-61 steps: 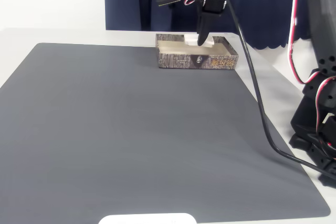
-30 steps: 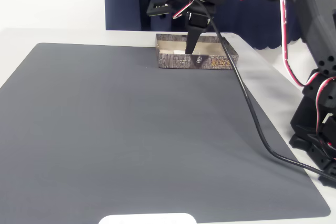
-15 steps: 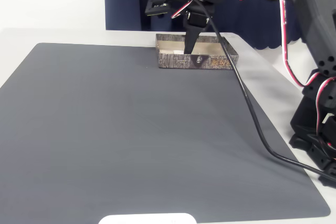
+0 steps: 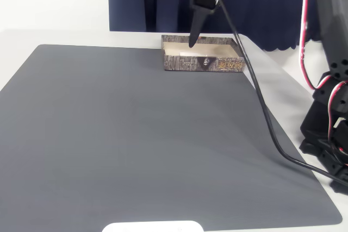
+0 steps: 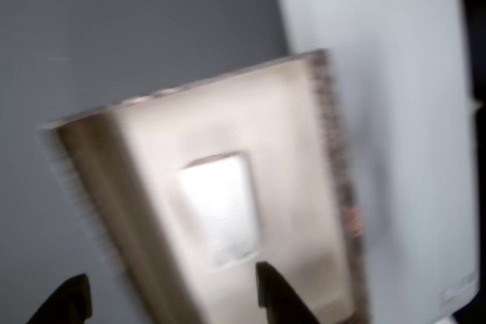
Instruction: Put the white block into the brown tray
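The white block (image 5: 219, 206) lies flat on the pale floor of the brown tray (image 5: 323, 123), nothing gripping it. In the wrist view my gripper (image 5: 171, 305) is open, its two dark fingertips (image 5: 275, 294) spread wide at the bottom edge, above the tray's near part. In the fixed view the brown tray (image 4: 185, 63) sits at the far edge of the grey mat, and the gripper (image 4: 172, 13) hangs above it: one finger points down at the tray's back rim, the other jaw sticks out to the left. The tray's front wall partly hides the block there.
A large grey mat (image 4: 136, 134) covers the white table. The arm's black base (image 4: 331, 134) stands at the right, with a black cable (image 4: 261, 112) trailing across the mat's right side. A flat white plate (image 4: 152, 226) pokes in at the bottom edge. A blue curtain hangs behind.
The gripper came down into the tray holding the block, opened and left it there. It has since lifted upward, clear of the tray.
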Controlling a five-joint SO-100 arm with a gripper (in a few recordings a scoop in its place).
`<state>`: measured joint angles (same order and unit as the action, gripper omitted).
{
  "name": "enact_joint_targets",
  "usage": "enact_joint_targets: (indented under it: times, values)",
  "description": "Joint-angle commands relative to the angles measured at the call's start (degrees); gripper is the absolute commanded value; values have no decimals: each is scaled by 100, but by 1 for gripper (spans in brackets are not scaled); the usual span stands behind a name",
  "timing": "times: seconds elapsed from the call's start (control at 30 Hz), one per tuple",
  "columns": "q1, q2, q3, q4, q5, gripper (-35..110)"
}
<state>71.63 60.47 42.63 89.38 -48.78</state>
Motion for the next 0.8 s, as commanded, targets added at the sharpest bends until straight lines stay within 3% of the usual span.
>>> enact_joint_targets:
  times: [0.0,0.43,0.77]
  values:
    - [-202,800,255,211,352,47]
    - [-1274,2971,2250,439,1494,45]
    - [-2584,4482,4201,501,2997,31]
